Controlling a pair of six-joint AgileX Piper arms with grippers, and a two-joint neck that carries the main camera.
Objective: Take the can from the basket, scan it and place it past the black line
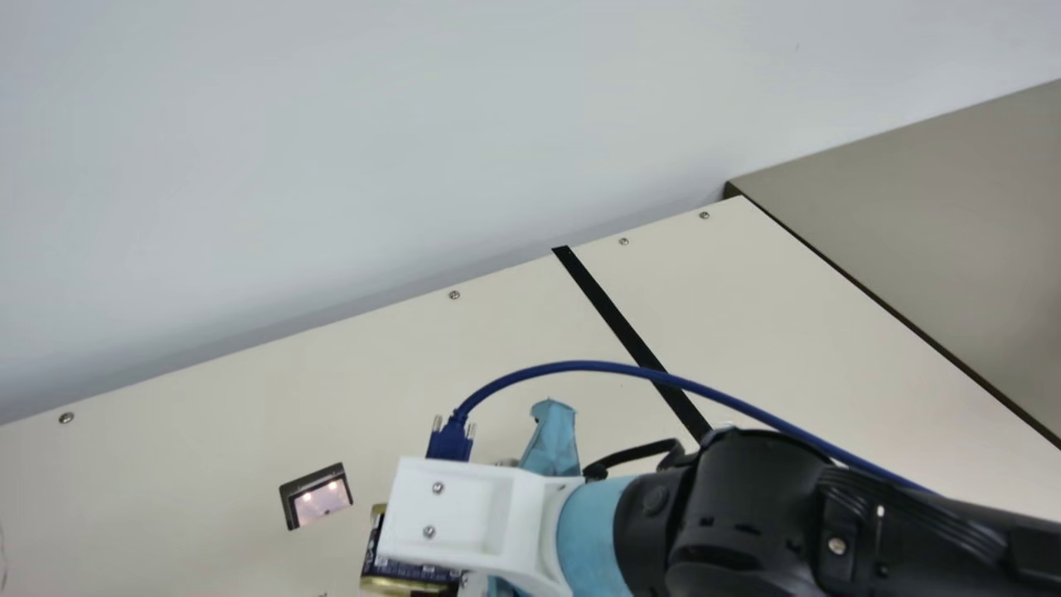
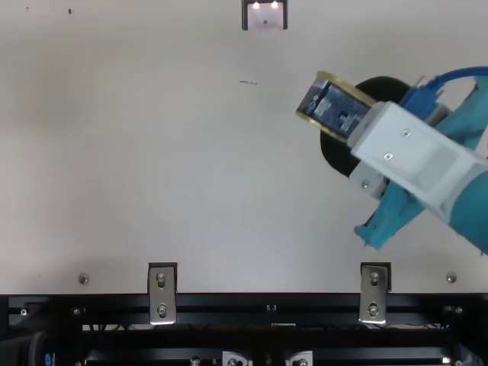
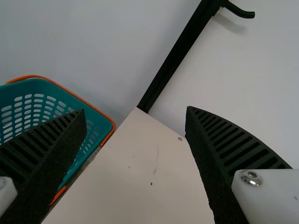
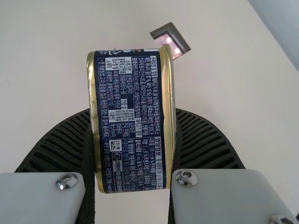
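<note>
In the top view my right gripper (image 2: 354, 130) is at the right, shut on the dark blue can (image 2: 335, 105) with gold rims. The right wrist view has the can (image 4: 131, 121) held between both ribbed fingers of that gripper (image 4: 132, 154), its printed side facing the camera. A scanner (image 2: 265, 17) with two lit spots lies on the table, up and left of the can in the top view. The black line (image 1: 613, 319) crosses the table in the main view. In the left wrist view my left gripper (image 3: 140, 158) stands open, and the teal basket (image 3: 42, 107) shows behind one finger.
The cream table (image 1: 207, 398) meets a pale wall at its back edge in the main view. A blue cable (image 1: 580, 365) arches over the right arm. Metal brackets (image 2: 162, 293) sit along the table's front edge. A black post (image 3: 177, 56) rises beyond the table's corner.
</note>
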